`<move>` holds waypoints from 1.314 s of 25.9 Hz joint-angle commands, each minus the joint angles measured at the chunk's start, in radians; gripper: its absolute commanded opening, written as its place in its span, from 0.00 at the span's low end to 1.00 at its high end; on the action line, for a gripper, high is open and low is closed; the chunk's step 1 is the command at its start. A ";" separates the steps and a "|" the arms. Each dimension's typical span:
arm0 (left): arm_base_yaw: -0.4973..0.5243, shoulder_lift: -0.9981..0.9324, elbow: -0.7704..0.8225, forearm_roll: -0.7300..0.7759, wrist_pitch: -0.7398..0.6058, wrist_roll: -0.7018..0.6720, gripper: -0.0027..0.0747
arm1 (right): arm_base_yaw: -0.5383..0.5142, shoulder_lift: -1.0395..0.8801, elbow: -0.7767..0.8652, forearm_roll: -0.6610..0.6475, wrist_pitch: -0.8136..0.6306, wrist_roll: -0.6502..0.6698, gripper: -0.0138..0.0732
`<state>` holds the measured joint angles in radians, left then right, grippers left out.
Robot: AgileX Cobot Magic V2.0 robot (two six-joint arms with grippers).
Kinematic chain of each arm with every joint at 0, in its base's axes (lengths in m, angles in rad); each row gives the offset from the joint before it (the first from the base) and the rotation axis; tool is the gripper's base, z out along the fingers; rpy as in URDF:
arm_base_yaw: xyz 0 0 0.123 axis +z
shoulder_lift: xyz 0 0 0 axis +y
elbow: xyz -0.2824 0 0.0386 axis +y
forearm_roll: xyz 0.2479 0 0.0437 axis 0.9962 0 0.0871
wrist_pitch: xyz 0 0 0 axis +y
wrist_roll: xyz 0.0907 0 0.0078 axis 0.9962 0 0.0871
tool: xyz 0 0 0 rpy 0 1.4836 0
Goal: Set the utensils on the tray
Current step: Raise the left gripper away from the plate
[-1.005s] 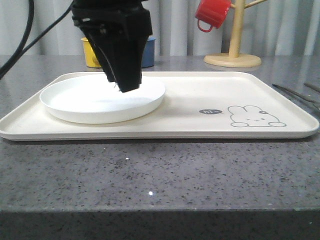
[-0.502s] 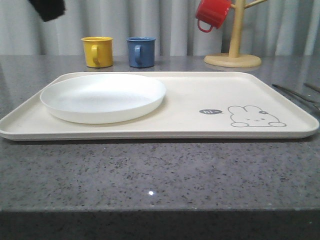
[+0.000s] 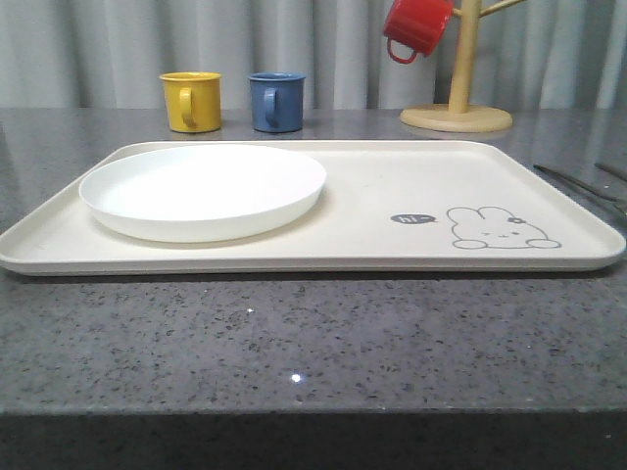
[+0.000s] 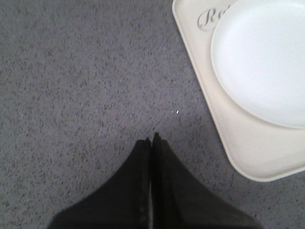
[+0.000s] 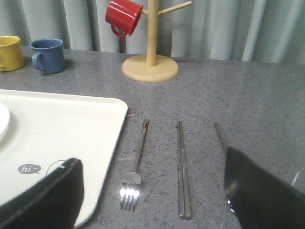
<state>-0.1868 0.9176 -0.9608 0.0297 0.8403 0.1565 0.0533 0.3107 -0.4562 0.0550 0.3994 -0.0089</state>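
We see the right pincer (image 5: pixel 152 191) spread wide at the lower frame, above the fork (image 5: pixel 135 169) and chopsticks (image 5: pixel 182 167) lying on the bench (image 5: pixel 248 100) right of the tray (image 5: pixel 71 129). The left pincer (image 4: pixel 152 143) is closed, empty, beside the tray. Mugs (image 3: pixel 191 100) stand farther back.

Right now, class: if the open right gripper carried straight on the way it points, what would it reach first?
Probably the wooden mug stand at the back of the grey speckled table, standing beyond the right gripper's spread fingers; depth is uncertain.
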 commanded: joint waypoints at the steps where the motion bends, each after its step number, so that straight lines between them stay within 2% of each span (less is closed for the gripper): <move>1: 0.003 -0.192 0.137 -0.030 -0.275 -0.011 0.01 | -0.003 0.016 -0.038 -0.002 -0.072 -0.004 0.88; 3: 0.003 -0.306 0.243 -0.030 -0.368 -0.011 0.01 | -0.003 0.016 -0.038 -0.002 -0.072 -0.004 0.88; 6: 0.003 -0.477 0.381 -0.030 -0.440 -0.011 0.01 | -0.003 0.016 -0.038 -0.002 -0.072 -0.004 0.88; 10: 0.003 -0.672 0.513 -0.030 -0.477 -0.011 0.01 | -0.003 0.016 -0.038 -0.002 -0.072 -0.004 0.88; 14: 0.003 -0.793 0.576 -0.030 -0.477 -0.011 0.01 | -0.003 0.016 -0.038 -0.002 -0.072 -0.004 0.88; 31: 0.003 -0.810 0.585 -0.030 -0.475 -0.011 0.01 | -0.003 0.016 -0.038 -0.002 -0.096 -0.004 0.87; 32: 0.003 -0.810 0.585 -0.030 -0.475 -0.011 0.01 | -0.003 0.018 -0.038 -0.002 -0.096 -0.004 0.86; 34: 0.003 -0.810 0.585 -0.030 -0.475 -0.011 0.01 | -0.003 0.048 -0.051 -0.001 -0.074 -0.004 0.76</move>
<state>-0.1868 0.0959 -0.3475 0.0095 0.4468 0.1565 0.0533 0.3202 -0.4582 0.0550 0.3934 -0.0089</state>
